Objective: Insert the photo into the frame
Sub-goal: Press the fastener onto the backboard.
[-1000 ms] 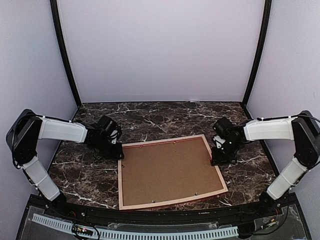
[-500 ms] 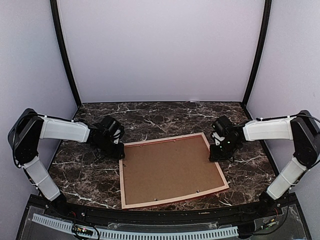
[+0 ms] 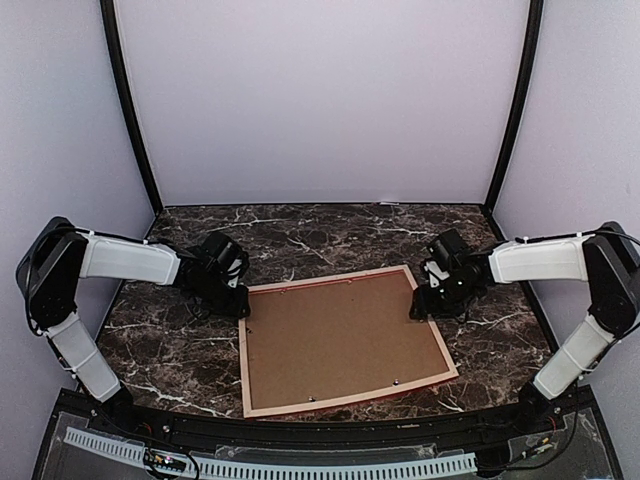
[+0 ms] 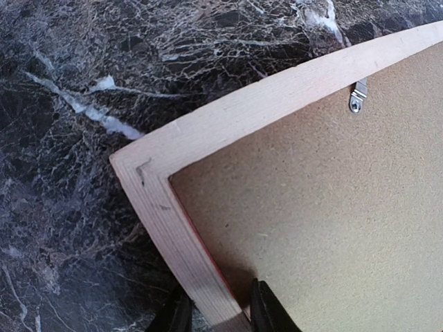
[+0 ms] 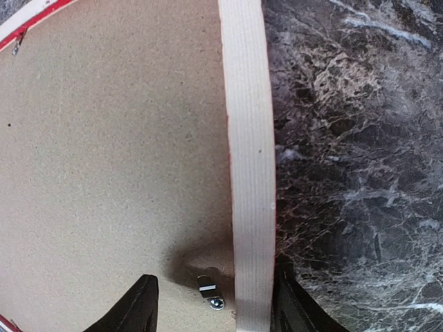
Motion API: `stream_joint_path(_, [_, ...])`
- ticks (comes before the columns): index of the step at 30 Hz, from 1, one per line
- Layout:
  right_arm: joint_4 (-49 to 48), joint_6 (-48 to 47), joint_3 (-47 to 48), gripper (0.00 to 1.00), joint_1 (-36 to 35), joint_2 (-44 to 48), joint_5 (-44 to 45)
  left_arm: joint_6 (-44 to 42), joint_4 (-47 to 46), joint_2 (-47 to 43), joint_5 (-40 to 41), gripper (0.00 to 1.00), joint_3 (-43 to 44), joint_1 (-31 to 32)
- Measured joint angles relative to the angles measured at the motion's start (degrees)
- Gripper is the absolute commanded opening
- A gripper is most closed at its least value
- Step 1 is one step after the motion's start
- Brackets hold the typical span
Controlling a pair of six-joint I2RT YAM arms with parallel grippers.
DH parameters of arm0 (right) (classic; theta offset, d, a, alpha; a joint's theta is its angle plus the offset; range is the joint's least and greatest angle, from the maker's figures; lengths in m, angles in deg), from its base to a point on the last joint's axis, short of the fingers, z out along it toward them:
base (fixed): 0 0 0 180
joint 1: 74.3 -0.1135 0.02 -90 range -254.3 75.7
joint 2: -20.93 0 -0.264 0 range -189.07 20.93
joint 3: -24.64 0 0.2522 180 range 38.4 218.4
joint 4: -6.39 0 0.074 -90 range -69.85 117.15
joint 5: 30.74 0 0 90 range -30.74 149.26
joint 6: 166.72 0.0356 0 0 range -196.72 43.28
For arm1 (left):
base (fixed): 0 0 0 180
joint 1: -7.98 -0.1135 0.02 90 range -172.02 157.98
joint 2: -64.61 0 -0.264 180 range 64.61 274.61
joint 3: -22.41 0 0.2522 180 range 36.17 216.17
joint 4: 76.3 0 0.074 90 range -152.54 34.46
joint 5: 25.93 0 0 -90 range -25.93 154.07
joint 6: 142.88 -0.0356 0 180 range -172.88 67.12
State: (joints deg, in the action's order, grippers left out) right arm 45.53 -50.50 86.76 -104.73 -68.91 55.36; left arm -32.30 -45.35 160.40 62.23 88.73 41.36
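the left gripper point(image 4: 220, 315) is pinching the frame point(image 3: 243, 365) by its left rail, just short of the frame's far-left corner. one finger point(image 4: 266, 312) is sitting on the inner side of the rail against the brown backing board point(image 3: 340, 340) and the other is on the outer edge, so the jaws are pressing together on the wood with no gap showing. this grip is probably pinning that side so the frame is not sliding on the marble table point(image 3: 330, 235). the frame is lying flat and face down, its pale wooden back facing up and only a thin red line of its front showing along the edges. the backing board is filling the frame's opening, and a small metal turn clip point(image 4: 357, 97) is sitting on the inside of the far rail. the photo is not showing in any view. if it is already inside the frame it is lying under the backing board, and that cannot be told from here. at the frame's right rail, near the far-right corner, the right gripper point(image 5: 216, 308) is straddling the wood with its jaws spread. the outer finger is close against the rail's edge, while the inner finger point(image 5: 142, 308) is standing well clear over the board, so nothing is being clamped there. another turn clip point(image 5: 210, 292) is lying between those fingers, just inside the rail, and the gripper is likely placed there to work that clip.
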Motion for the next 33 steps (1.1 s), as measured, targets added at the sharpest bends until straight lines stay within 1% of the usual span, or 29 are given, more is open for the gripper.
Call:
stream_joint_path(12, [-1.0,2.0,-0.1,0.52,3.9,0.6,0.5,0.0,-0.1,0.3,0.0,0.30,0.3,0.3])
stream_joint_path(33, [0.3,0.4,-1.2,0.50,4.3,0.0,1.2,0.1,0.1,0.9,-0.1,0.30,1.0,0.3])
